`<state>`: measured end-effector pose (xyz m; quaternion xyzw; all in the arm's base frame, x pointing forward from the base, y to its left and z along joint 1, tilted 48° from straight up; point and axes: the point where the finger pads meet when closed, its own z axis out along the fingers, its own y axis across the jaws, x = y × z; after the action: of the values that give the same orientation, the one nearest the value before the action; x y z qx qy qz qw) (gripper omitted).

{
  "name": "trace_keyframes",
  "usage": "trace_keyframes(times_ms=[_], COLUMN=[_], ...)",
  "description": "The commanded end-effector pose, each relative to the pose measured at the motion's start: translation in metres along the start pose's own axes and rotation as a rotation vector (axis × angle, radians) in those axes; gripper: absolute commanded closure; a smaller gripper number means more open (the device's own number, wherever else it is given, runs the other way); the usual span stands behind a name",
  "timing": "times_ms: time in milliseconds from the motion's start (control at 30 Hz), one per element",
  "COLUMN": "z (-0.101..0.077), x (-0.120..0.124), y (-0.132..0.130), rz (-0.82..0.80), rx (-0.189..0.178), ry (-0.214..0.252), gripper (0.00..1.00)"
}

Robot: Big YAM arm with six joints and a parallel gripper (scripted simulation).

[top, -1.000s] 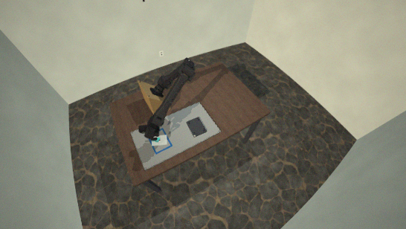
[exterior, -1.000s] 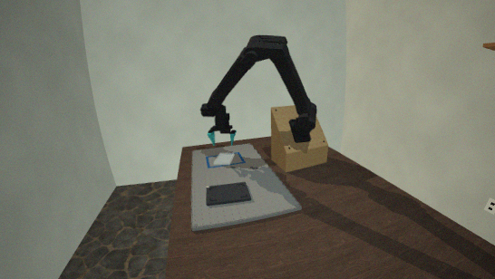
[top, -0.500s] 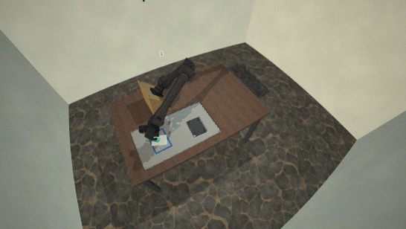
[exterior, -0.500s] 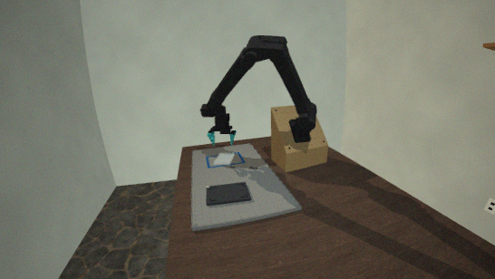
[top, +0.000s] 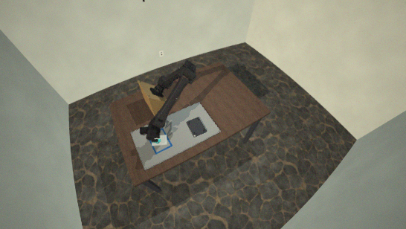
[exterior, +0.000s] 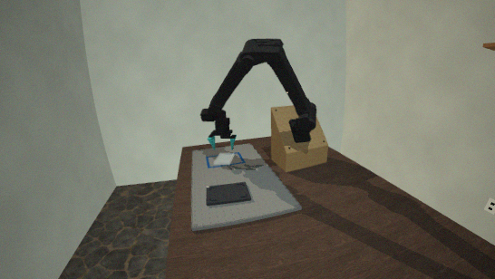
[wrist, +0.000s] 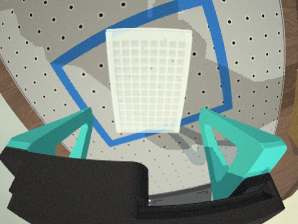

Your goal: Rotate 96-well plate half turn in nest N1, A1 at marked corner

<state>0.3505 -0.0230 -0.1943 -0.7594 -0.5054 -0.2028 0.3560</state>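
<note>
The white 96-well plate (wrist: 149, 82) lies flat inside the blue taped outline B1 on the grey deck. It also shows in the exterior view (exterior: 224, 158) and, partly hidden by the arm, in the top view (top: 160, 143). My gripper (wrist: 146, 113) hovers above the plate with its teal fingers wide open and nothing between them; it shows in the exterior view (exterior: 221, 143) a little above the plate. The dark plate nest N1 (exterior: 228, 194) stands empty nearer the deck's front, and shows in the top view (top: 196, 126). I cannot tell which corner of the plate is cut.
The perforated grey deck (exterior: 240, 187) lies on a brown wooden table (exterior: 344, 213). A tan wedge-shaped block (exterior: 298, 145) carrying the arm's base stands at the back right of the deck.
</note>
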Motion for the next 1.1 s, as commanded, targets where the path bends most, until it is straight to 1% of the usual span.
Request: trace_keyframes(times_ms=[0,167,267,300,367,400,700,833,867,933,1067], z=[0.011,0.019,0.02,0.013,0.026,0.028,0.043,0.044,0.04,0.051,0.058], x=[0.0,0.0,0.001,0.007,0.0,-0.001,-0.001,0.002,0.006,-0.001,-0.001], y=[-0.002,-0.002,-0.001,0.009,-0.001,-0.002,-0.003,0.0,0.005,-0.003,-0.003], rz=[0.005,0.004,0.002,-0.018,0.004,0.006,0.006,-0.001,-0.012,0.006,0.007], rx=[0.005,0.004,0.002,-0.02,0.004,0.006,0.007,-0.001,-0.015,0.007,0.007], ry=[-0.005,-0.006,-0.006,-0.01,-0.005,-0.006,-0.005,-0.006,-0.007,-0.005,-0.005], gripper=[0.0,0.0,0.0,0.0,0.0,0.0,0.0,0.0,0.0,0.0,0.0])
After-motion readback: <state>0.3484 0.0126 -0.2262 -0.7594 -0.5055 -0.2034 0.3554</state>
